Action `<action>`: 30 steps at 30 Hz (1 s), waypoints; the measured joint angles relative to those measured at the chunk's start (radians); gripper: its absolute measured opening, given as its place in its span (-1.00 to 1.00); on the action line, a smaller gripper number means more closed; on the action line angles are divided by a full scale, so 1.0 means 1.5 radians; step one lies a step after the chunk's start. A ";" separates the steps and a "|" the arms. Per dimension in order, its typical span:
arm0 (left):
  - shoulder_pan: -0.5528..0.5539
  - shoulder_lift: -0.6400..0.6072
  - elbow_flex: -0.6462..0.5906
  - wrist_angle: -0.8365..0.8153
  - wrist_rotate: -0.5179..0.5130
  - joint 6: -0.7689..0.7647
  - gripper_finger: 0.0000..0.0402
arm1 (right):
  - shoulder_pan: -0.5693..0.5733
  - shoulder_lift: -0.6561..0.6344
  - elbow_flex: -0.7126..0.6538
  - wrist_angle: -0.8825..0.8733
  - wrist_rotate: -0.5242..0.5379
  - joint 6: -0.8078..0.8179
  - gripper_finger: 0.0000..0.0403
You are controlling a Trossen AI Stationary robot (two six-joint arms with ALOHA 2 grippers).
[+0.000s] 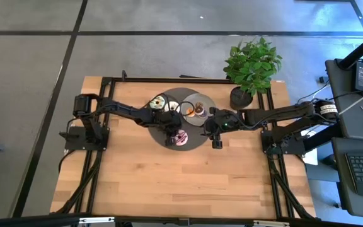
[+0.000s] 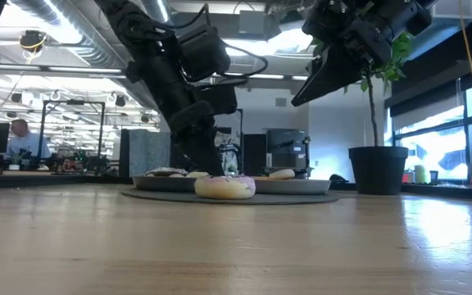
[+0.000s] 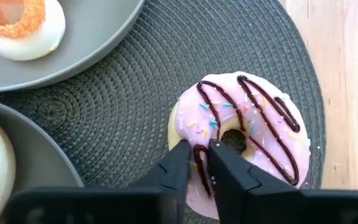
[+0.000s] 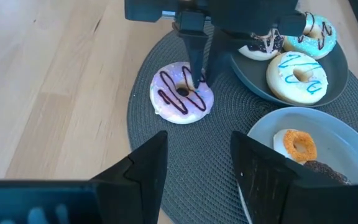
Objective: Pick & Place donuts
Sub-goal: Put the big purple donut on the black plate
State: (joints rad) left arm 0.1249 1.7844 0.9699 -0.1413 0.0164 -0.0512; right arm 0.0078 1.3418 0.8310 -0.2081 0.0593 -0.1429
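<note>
Only wrist-visible: left hand [image 3: 197, 163] pinching pink donut [image 3: 244, 140]

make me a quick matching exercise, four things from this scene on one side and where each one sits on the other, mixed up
Things:
1. pink donut
2. orange donut
3. potted plant
4. left gripper

Places:
A. on a grey plate
B. on the dark woven mat, off the plates
C. at the table's far right corner
D. on the pink donut's ring

Pairs: 1-B, 2-A, 3-C, 4-D
</note>
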 joint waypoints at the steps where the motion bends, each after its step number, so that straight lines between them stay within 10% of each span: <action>1: 0.000 0.000 0.000 0.000 -0.003 0.005 -0.78 | 0.000 0.000 0.000 0.000 0.000 0.000 -0.12; 20: 0.130 -0.271 0.000 -0.194 -0.049 -0.030 -0.96 | -0.001 0.000 0.000 -0.008 0.001 0.000 -0.12; 30: 0.263 -0.228 -0.038 -0.167 0.039 -0.081 -0.96 | -0.016 0.000 0.001 -0.010 0.001 -0.012 -0.12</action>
State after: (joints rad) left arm 0.5187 1.4426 0.9132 -0.3911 0.0743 -0.1731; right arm -0.0157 1.3422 0.8318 -0.2224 0.0605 -0.1612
